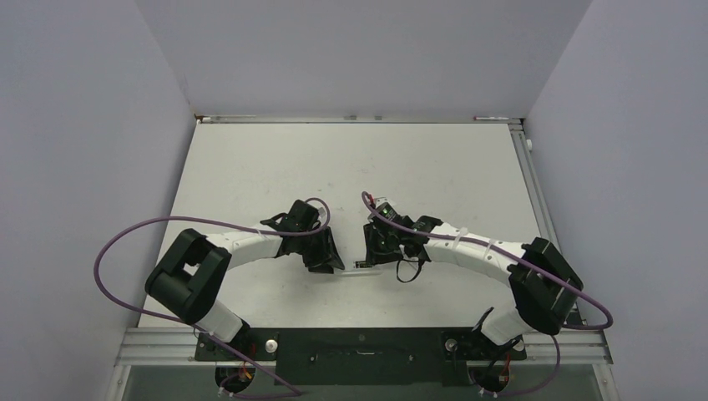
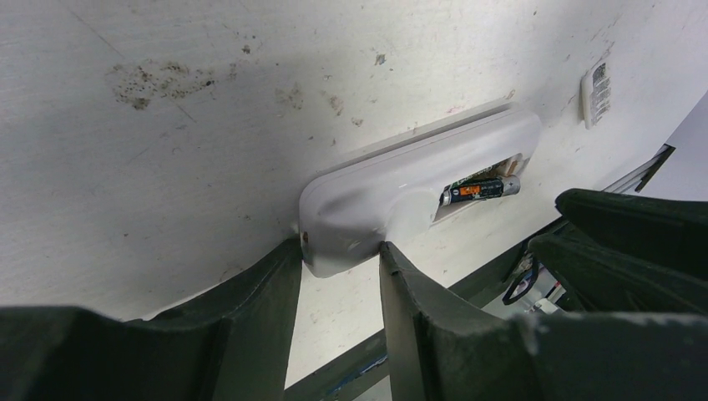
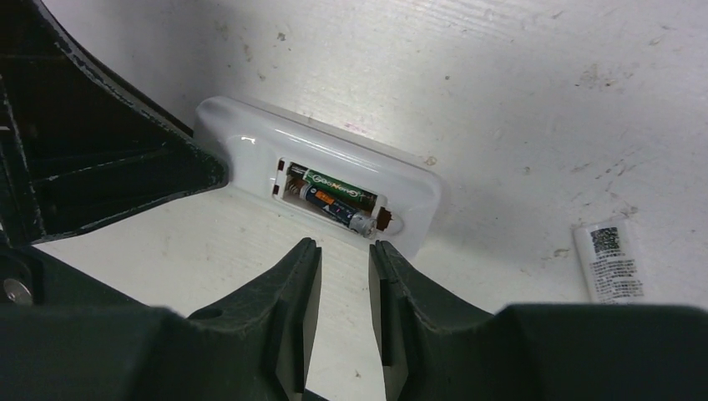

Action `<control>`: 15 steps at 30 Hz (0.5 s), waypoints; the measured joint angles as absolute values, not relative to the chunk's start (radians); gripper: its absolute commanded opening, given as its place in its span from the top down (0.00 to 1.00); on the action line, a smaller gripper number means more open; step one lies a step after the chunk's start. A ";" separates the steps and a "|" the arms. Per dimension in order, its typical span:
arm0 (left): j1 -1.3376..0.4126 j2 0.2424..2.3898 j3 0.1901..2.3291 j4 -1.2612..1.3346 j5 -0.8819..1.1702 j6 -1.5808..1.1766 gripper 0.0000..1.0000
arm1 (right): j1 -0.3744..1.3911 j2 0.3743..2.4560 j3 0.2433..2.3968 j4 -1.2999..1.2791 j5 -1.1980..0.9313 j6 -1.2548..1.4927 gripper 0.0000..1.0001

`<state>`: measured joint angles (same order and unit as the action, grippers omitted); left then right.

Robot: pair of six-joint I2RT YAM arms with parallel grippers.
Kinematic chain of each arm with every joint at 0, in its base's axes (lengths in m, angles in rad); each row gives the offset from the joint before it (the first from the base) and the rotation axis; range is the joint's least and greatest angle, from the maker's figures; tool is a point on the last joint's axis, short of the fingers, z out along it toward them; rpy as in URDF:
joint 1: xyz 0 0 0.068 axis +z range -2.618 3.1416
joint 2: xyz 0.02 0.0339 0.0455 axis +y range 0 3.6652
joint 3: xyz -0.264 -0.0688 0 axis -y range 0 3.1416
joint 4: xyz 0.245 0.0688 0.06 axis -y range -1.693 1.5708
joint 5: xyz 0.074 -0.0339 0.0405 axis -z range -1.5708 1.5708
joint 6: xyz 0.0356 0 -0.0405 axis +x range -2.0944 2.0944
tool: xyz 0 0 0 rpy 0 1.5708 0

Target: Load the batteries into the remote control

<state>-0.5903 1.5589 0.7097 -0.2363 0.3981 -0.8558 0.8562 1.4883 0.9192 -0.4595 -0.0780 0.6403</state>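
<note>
The left arm (image 1: 242, 245) is bending inward over the white, scuffed counter (image 1: 250, 167), with a purple cable (image 1: 125, 238) looping off it. The left fingers (image 2: 271, 288) are standing partly apart and gripping one short end of the remote (image 2: 392, 188). That end is sitting in the gap between them, and each tip is touching one of its sides.

The remote is lying flat on the counter between the two arms, in the near middle, with its open battery slot facing up. Both batteries are sitting in the slot, side by side and touching. The green battery (image 3: 332, 181) is lying along the far side. The blue battery (image 3: 330, 205) is lying along the near side, its metal end pointing at the spring at the slot's right end. From the left wrist, the blue battery is looking slightly raised above the slot's rim, and I cannot tell whether it is fully seated.

The right arm (image 1: 476, 246) is bending inward from the other side. The right fingers (image 3: 300, 284) are hanging just in front of the remote's near long edge, by the slot. They are standing only a narrow gap apart and holding nothing, with bare counter showing between them.

Farther right, a white piece (image 3: 609, 261) with a printed code is lying flat on the counter, apart from the remote.
</note>
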 measured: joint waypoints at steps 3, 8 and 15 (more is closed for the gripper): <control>-0.590 1.559 0.709 -0.234 0.398 -0.857 0.64 | 0.865 1.500 0.919 -0.450 -0.093 0.644 0.75; -0.590 1.559 0.707 -0.232 0.400 -0.857 0.65 | 0.866 1.533 0.919 -0.448 -0.102 0.648 0.76; -0.590 1.559 0.705 -0.230 0.402 -0.858 0.65 | 0.866 1.538 0.919 -0.446 -0.102 0.648 0.79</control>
<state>-0.5903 1.5585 0.7052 -0.2302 0.4015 -0.8577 0.8658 1.5379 0.9192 -0.4458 -0.1020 0.6483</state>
